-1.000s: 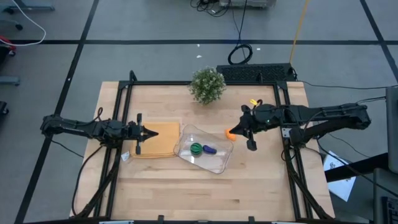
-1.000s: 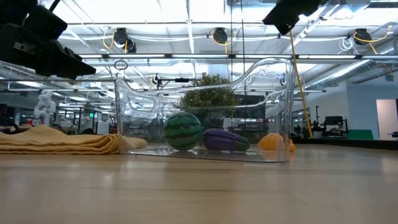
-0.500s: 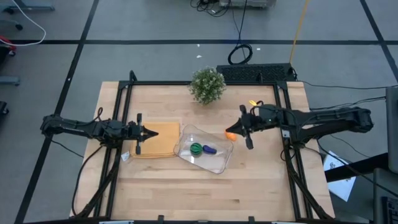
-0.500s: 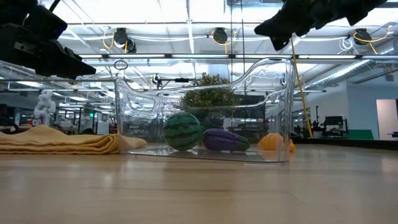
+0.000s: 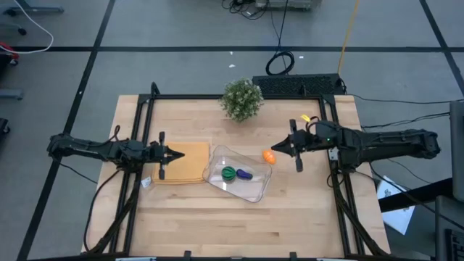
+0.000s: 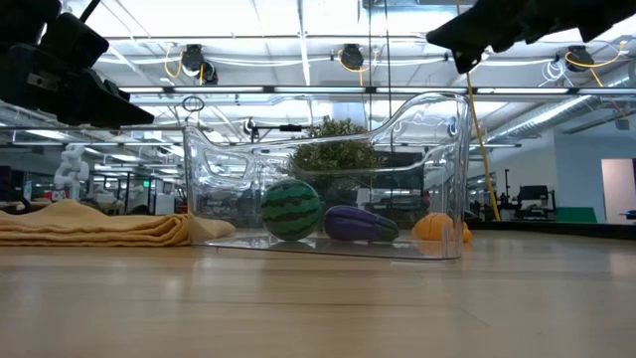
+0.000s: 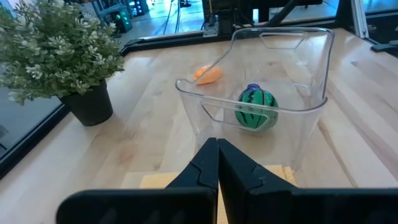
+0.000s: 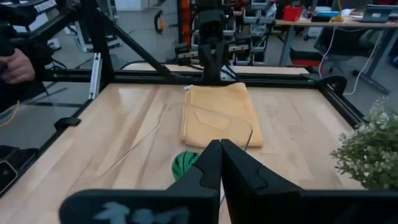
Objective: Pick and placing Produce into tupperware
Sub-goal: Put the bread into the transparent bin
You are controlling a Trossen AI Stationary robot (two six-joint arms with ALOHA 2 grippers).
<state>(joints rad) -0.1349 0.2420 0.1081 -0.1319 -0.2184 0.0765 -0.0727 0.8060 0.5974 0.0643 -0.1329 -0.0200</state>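
Observation:
The clear tupperware [image 5: 239,174] sits mid-table. The round green piece [image 5: 228,172] and the elongated purple piece [image 5: 245,175] lie inside it. The orange piece [image 5: 269,156] rests on the table just outside the container's far-right corner; it also shows in the left wrist view [image 7: 208,73]. My right gripper [image 5: 283,150] hovers shut a little to the right of the orange piece and touches nothing. In its wrist view its fingers [image 8: 211,163] are pressed together. My left gripper [image 5: 180,154] waits shut [image 7: 217,158] above the tan mat [image 5: 185,162], left of the container.
A bushy potted plant [image 5: 241,99] stands near the table's far edge. The folded tan mat lies against the container's left side. Black frame rails [image 5: 145,130] run along the table's left and right sides. A person's hand [image 8: 15,65] shows beyond the table's near side.
My right gripper has drawn back from the orange piece toward the table's right edge. The orange piece has stayed on the table beside the container. The left arm has kept still.

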